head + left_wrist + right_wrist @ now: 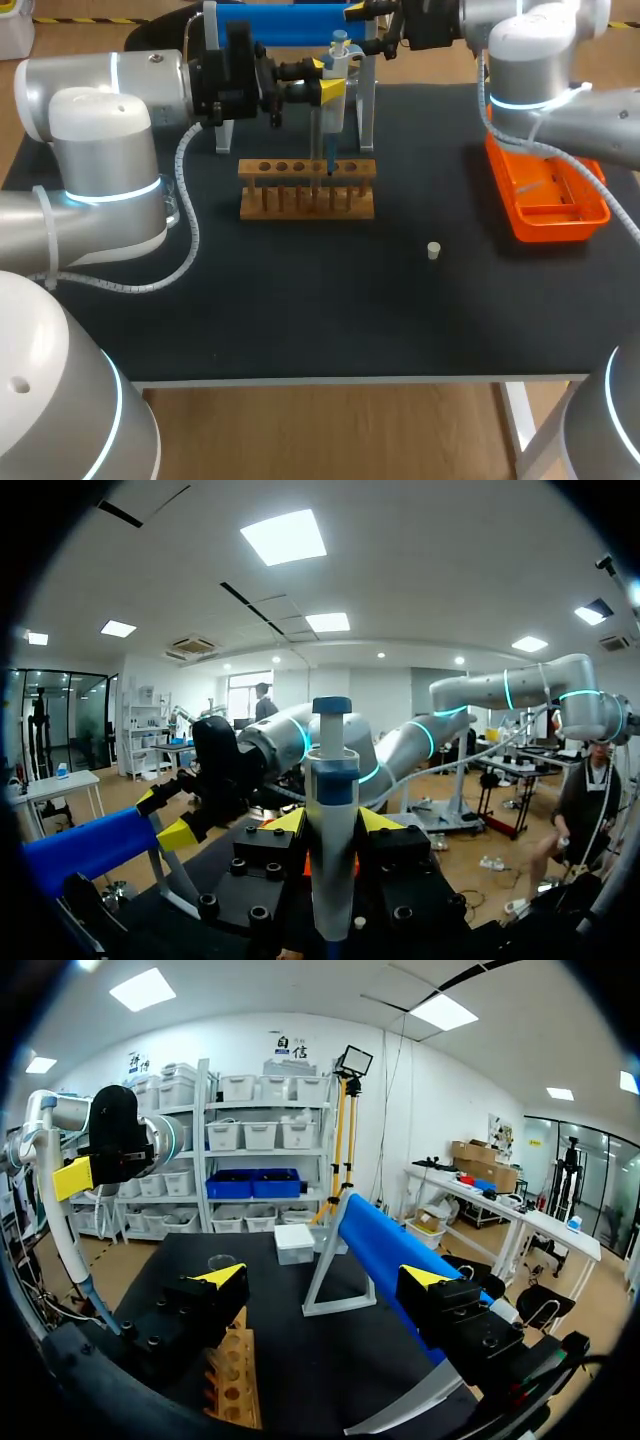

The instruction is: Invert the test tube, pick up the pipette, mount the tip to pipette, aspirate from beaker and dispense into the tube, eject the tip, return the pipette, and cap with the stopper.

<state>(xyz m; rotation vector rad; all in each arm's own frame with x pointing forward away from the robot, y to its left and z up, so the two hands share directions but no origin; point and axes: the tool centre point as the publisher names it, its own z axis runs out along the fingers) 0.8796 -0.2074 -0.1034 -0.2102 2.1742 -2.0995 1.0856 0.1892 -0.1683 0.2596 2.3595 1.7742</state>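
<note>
A: Where is the rack (307,190)?
B: On the table (300,320), in the upper middle of the frame, with the stand (290,25) behind it at the top edge.
A: And the pipette (332,90)?
B: Upright over the rack's right half, its lower end at the rack's top, clamped in the left gripper (332,822), which comes in from the left.
A: The right side?
B: The tray (545,195) lies right of the rack, well apart. The stopper (434,250) sits before the gap between them. The right gripper (325,1278) hangs by the stand at the top
</note>
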